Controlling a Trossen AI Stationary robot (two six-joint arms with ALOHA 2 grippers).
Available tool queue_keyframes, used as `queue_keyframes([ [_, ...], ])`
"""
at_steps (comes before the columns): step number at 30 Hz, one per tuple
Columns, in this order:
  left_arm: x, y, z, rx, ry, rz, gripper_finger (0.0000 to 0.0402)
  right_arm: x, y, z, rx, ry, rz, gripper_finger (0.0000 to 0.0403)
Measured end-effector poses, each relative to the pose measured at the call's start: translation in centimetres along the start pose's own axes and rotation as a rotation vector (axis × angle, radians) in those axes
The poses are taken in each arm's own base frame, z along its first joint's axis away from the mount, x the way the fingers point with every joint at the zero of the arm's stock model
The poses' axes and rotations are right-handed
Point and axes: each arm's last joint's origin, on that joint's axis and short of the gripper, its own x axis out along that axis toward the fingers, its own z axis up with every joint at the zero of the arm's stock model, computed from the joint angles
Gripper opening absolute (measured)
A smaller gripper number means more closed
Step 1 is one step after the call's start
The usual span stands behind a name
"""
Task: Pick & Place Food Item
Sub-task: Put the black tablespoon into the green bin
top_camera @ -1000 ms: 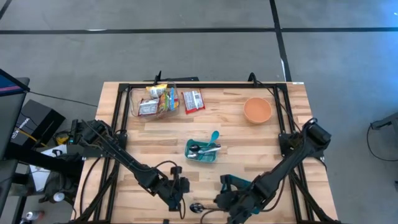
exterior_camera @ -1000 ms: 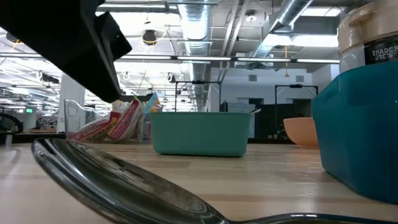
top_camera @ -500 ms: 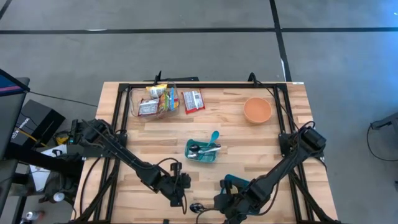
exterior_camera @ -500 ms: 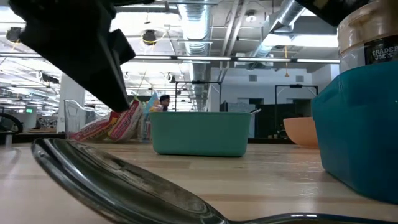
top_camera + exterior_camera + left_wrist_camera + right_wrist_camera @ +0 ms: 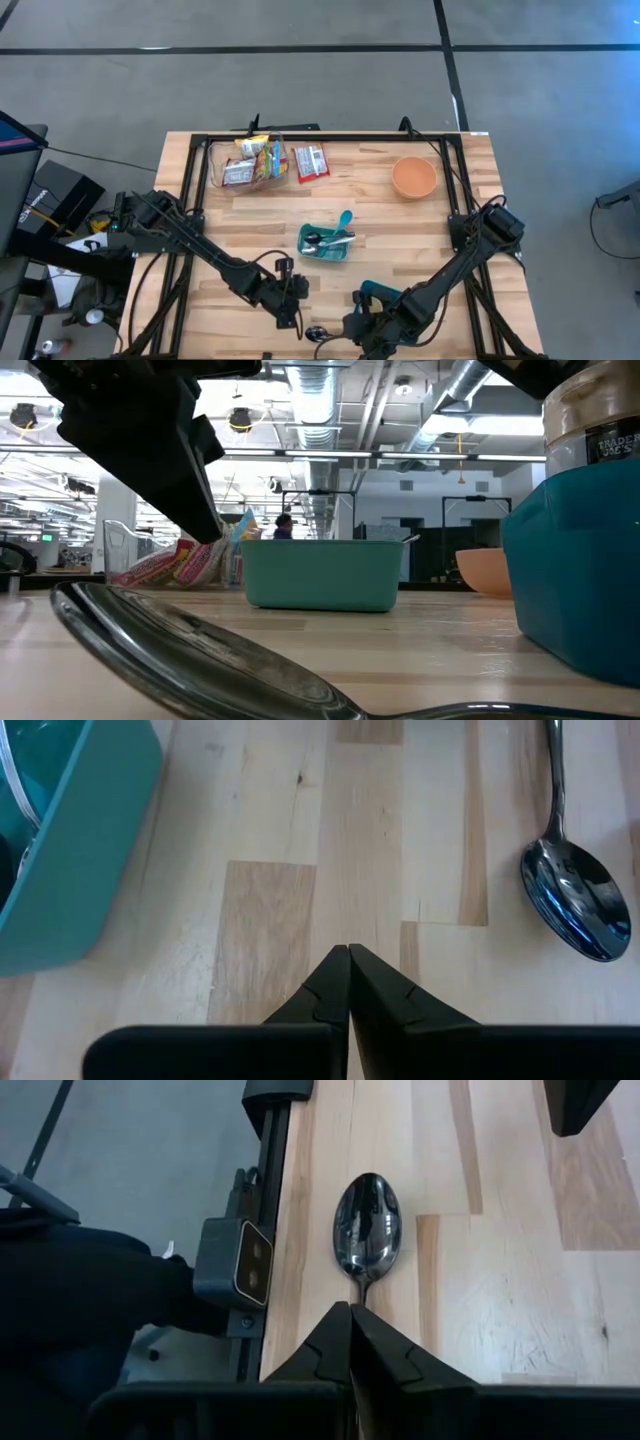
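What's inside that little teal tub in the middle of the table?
The teal tub holds metal cutlery and a teal-handled utensil sticking out over its rim. Anything beneath them is hidden.

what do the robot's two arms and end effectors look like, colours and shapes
Both arms are matte black, slim jointed links with loose black cables. The left end effector and the right end effector each end in two black angular fingers tapering to a wedge. The teal container near the right arm's wrist stands on the table and isn't part of the arm.

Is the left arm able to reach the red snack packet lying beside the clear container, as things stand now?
Probably yes: the left gripper, shut, is near the front edge, and bare table lies between it and the red snack packet.
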Motion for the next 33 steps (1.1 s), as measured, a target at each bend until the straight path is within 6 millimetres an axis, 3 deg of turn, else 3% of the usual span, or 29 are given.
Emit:
queue_keyframes([
  [14, 0.1, 0.1, 0.1, -0.004, 0.000, 0.003, 0.0000, 0.2, -0.8, 2.1, -0.036, -0.073, 0.020, 0.0000],
  [25, 0.2, 0.5, 0.4, -0.018, -0.007, 0.005, 0.0000, 2.3, 1.2, 0.3, -0.058, 0.064, 0.003, 0.0000],
  [33, 0.2, 0.5, 0.4, -0.020, -0.012, 0.002, 0.0000, 3.5, 2.7, 0.2, -0.086, 0.172, -0.045, 0.0000],
])
